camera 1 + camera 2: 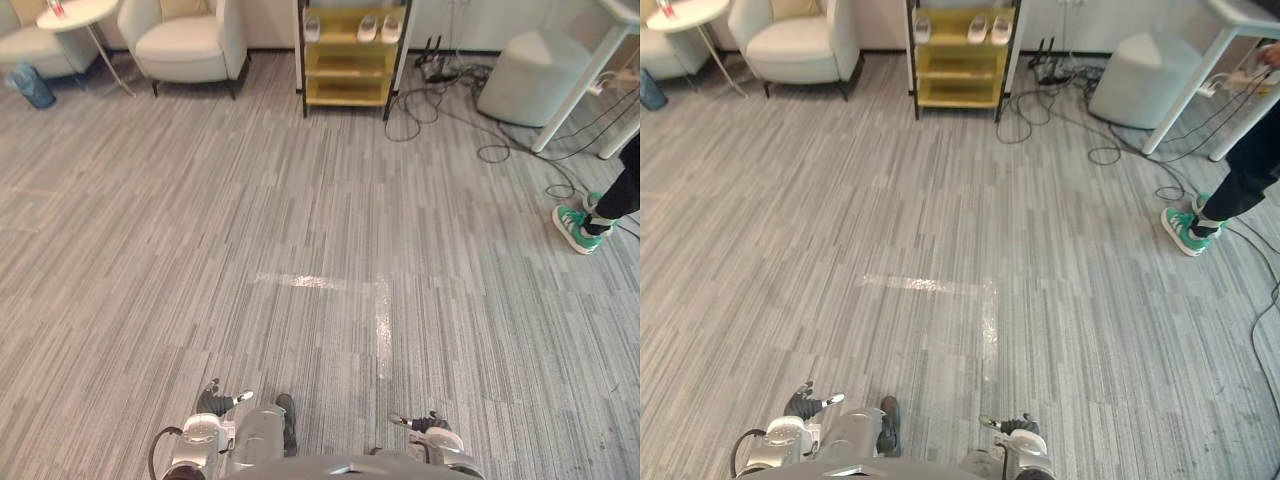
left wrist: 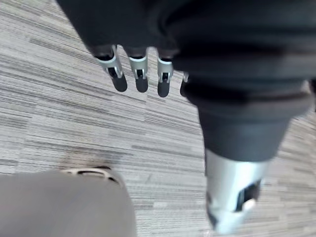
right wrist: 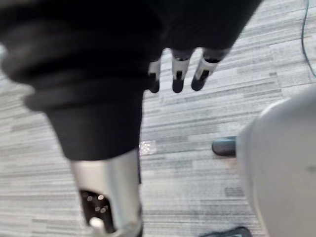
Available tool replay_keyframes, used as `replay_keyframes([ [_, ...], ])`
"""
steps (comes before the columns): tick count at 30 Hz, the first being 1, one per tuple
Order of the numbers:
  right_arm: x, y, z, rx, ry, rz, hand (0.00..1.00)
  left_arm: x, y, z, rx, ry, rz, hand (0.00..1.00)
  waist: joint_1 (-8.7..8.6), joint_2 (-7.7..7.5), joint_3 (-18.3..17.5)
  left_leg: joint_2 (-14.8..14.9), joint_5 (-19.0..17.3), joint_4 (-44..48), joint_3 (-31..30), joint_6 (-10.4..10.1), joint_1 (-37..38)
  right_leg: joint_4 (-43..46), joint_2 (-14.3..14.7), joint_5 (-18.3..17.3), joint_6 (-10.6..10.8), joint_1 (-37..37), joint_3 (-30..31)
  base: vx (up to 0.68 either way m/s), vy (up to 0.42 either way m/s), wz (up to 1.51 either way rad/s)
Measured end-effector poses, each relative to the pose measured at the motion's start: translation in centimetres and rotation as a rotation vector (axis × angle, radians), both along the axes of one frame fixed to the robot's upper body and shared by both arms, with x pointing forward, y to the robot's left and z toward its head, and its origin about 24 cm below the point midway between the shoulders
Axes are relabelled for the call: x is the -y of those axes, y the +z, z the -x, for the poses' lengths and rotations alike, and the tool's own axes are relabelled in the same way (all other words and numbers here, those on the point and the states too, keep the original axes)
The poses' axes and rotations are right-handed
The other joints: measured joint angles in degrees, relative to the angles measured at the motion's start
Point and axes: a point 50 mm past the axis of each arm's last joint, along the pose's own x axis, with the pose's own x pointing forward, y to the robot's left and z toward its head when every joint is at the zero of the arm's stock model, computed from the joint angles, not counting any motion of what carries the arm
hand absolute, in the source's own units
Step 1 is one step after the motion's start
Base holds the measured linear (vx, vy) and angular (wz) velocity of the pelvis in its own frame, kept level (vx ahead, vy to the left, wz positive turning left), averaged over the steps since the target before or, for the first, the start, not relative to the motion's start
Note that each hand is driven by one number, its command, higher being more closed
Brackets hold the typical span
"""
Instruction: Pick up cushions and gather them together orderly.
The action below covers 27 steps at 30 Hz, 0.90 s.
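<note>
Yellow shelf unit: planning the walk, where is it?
The yellow shelf unit stands far ahead, centre of the eye views, cream armchair on its left, black cables on its right.

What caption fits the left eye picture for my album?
Left hand and right hand hang open above striped carpet, armchair and yellow shelf beyond.

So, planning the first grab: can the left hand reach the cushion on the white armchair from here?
Probably not. The left hand hangs low by the robot, and the cushion on the armchair lies far across the carpet.

Left robot hand [image 1: 214, 402] and right robot hand [image 1: 430, 424] hang low (fingers relaxed).
</note>
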Motion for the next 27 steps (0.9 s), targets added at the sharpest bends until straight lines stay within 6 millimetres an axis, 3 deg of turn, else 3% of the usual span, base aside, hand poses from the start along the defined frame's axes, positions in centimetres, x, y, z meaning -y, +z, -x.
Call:
replay_keyframes([
  [2, -0.6, 0.1, -0.6, 0.014, 0.005, -0.016, 0.00, -1.0, -0.2, 0.7, -0.026, 0.052, -0.005, 0.00, 0.39, -0.50, 0.3, -0.5, -1.5, 7.5, 0.8, 1.8, -0.1, -3.0, -2.0, 3.2, -0.1, 4.0, 1.5, 0.37, 0.132, -0.30],
  [3, -0.8, 0.0, -0.4, 0.009, 0.003, -0.021, 0.00, -1.2, -0.3, 1.1, -0.034, 0.067, -0.006, 0.00, 0.69, -1.14, 0.2, -1.4, -2.1, 9.3, 0.1, 2.7, -0.7, -1.3, -2.6, 3.0, 0.2, 3.9, 2.5, 0.30, 0.184, -0.46],
  [4, -0.5, -0.3, 0.7, -0.015, -0.003, -0.014, 0.00, -0.8, -0.8, 2.6, -0.068, 0.080, 0.007, 0.00, 1.21, 0.01, -2.7, -1.7, -5.5, 3.9, -2.8, 2.9, 1.2, 6.6, -1.9, 0.3, 2.9, 0.0, 4.5, 0.16, 0.125, -0.64],
  [5, -0.5, -0.3, 0.6, -0.010, -0.001, -0.014, 0.00, -0.8, -1.0, 3.4, -0.089, 0.076, 0.006, 0.00, 1.24, 0.12, -3.0, -2.1, -7.9, 4.0, -2.2, 2.8, 2.0, 13.5, -2.5, -2.6, 5.0, -2.8, 5.8, 0.21, 0.171, -0.75],
  [6, -0.9, -0.2, 0.5, 0.004, -0.003, -0.027, 0.00, -1.5, -1.2, 4.0, -0.125, 0.054, -0.015, 0.00, 0.74, -2.08, -2.7, -3.9, -9.7, 4.2, -0.7, 3.1, 3.8, 30.4, -4.9, -4.5, 8.8, -10.1, 7.7, 0.15, 0.095, -0.38],
  [8, -0.7, 0.0, 0.3, 0.023, 0.000, -0.016, 0.00, -2.3, -1.1, 4.0, -0.140, 0.021, -0.048, 0.00, -1.10, -4.20, -2.1, -5.5, -11.1, 5.0, -0.7, 4.3, 7.0, 50.1, -6.4, -0.1, 12.4, -17.9, 7.9, 0.32, 0.051, 0.16],
  [9, -0.4, -0.1, 0.6, 0.013, -0.002, -0.009, 0.00, -2.5, -1.0, 4.1, -0.144, 0.021, -0.055, 0.00, -1.33, -4.47, -1.9, -5.8, -12.2, 5.2, -1.3, 4.8, 9.6, 58.0, -7.2, 0.5, 10.2, -20.6, 5.2, 0.39, 0.017, 0.35],
  [11, -0.1, -0.1, 0.9, 0.012, -0.015, -0.005, 0.00, -2.6, -1.0, 4.1, -0.145, 0.019, -0.059, 0.00, -1.54, -4.67, -1.8, -5.9, -12.8, 3.8, -1.9, 4.9, 13.1, 61.6, -8.5, -0.9, 5.1, -22.7, 0.4, 0.37, -0.015, 0.18],
  [13, 0.0, 0.2, 0.4, 0.034, -0.011, 0.003, 0.00, -2.2, -0.8, 3.2, -0.120, 0.016, -0.052, 0.00, -2.43, -4.15, -1.7, -5.1, -12.7, -0.7, -3.0, 4.8, 18.0, 57.6, -10.1, -4.3, 0.8, -26.3, -7.2, 0.39, -0.051, 0.22],
  [14, 0.0, 0.4, 0.0, 0.046, -0.010, 0.006, 0.00, -2.1, -0.7, 2.8, -0.109, 0.014, -0.048, 0.00, -2.45, -3.88, -1.5, -4.8, -12.7, -1.7, -3.3, 4.6, 19.1, 54.5, -10.1, -5.1, 0.4, -26.9, -8.8, 0.36, -0.098, 0.22],
  [15, 0.3, 0.5, -0.3, 0.053, 0.002, 0.019, 0.00, -1.6, -0.7, 2.3, -0.095, 0.013, -0.036, 0.00, -2.53, -3.16, -1.0, -3.6, -12.5, -4.1, -3.4, 4.2, 22.1, 45.8, -9.0, -5.9, -0.5, -27.4, -11.0, 0.39, -0.131, 0.17],
  [17, 0.3, 0.7, -0.7, 0.064, 0.013, 0.025, 0.00, -1.1, -0.7, 2.0, -0.088, 0.011, -0.022, 0.00, -3.71, -2.41, -0.7, -1.8, -12.2, -6.8, -4.7, 3.8, 25.0, 29.4, -5.5, -3.7, -0.2, -27.3, -9.8, 0.41, -0.159, 0.27],
  [18, 0.1, 0.8, -1.1, 0.072, 0.019, 0.023, 0.00, -1.0, -0.7, 1.9, -0.086, -0.003, -0.022, 0.00, -4.13, -2.78, -0.8, -1.5, -12.1, -7.9, -5.4, 3.6, 25.8, 19.3, -4.1, 0.3, 0.4, -27.2, -7.5, 0.44, -0.218, 0.45],
  [19, 0.1, 0.6, -0.5, 0.054, 0.017, 0.018, 0.00, -1.0, -0.6, 1.8, -0.083, -0.010, -0.025, 0.00, -4.29, -3.87, -0.8, -2.1, -12.1, -8.8, -7.0, 2.8, 26.8, 9.7, -3.4, 7.9, 1.1, -26.6, -4.5, 0.56, -0.300, 0.45],
  [20, 0.1, 0.5, -0.5, 0.053, 0.017, 0.018, 0.00, -1.0, -0.6, 1.8, -0.082, -0.010, -0.023, 0.00, -4.54, -4.69, -1.0, -2.1, -12.2, -9.0, -7.9, 2.2, 27.0, 8.6, -3.4, 12.5, 1.2, -25.6, -3.9, 0.55, -0.298, 0.42],
  [21, 0.9, 0.8, -1.0, 0.055, 0.024, 0.043, 0.00, 0.5, -0.8, 1.6, -0.085, -0.017, 0.016, 0.00, -4.60, -1.85, -0.5, -0.3, -11.3, -9.4, -10.8, 0.9, 27.6, 9.8, -1.7, 13.2, -0.4, -24.6, -4.1, 0.53, -0.290, 0.30],
  [24, 1.5, 0.8, -1.0, 0.043, 0.030, 0.058, 0.00, 0.9, -1.0, 1.7, -0.094, -0.017, 0.027, 0.00, -4.59, -0.83, -0.6, 1.4, -7.7, -7.6, -15.7, -1.6, 29.2, 19.2, -1.6, 5.8, -2.5, -25.1, -6.1, 0.42, -0.207, 0.27],
  [27, 1.4, 0.6, -0.7, 0.025, 0.033, 0.053, 0.00, 1.0, -1.0, 1.7, -0.097, -0.029, 0.027, 0.00, -4.59, -0.43, -1.0, 3.3, -5.5, -1.7, -18.2, -3.7, 27.6, 19.1, -0.3, 3.0, -3.0, -22.1, -8.2, 0.36, -0.147, 0.28],
])
